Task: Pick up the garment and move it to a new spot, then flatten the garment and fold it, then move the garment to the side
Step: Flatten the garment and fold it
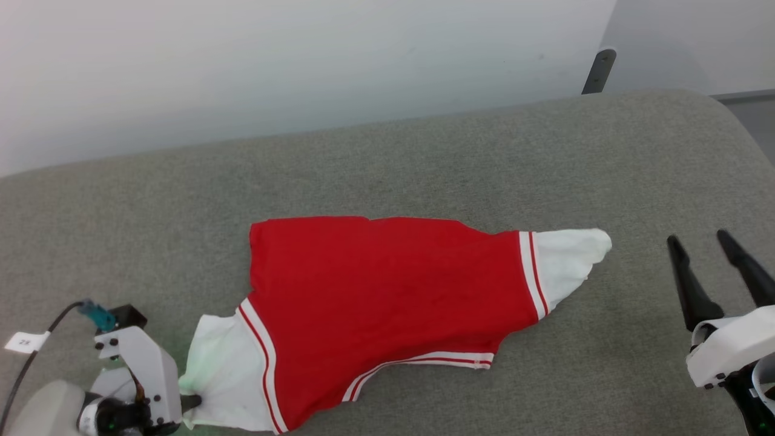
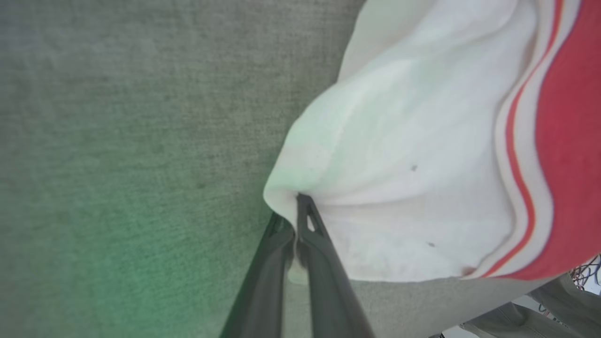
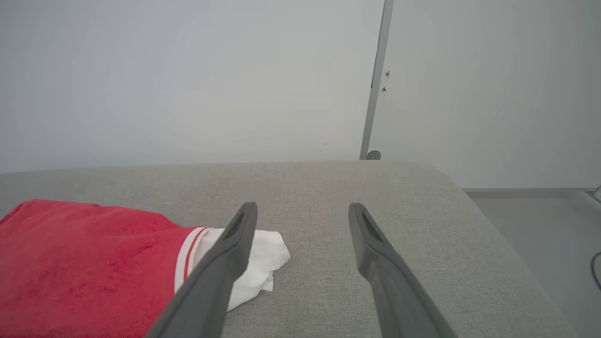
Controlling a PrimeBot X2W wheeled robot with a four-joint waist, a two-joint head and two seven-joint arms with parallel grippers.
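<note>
left hand point(image 2: 292, 213) clamps garment point(image 1: 387, 297) sleeve on grey cushion point(image 1: 424, 163); right hand point(image 1: 697, 237) apart nearby.

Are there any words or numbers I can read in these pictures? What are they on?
The white tag on the black cable: dark marks, too small and blurred to read.
The garment: no words, logo or number to be seen on it.
</note>
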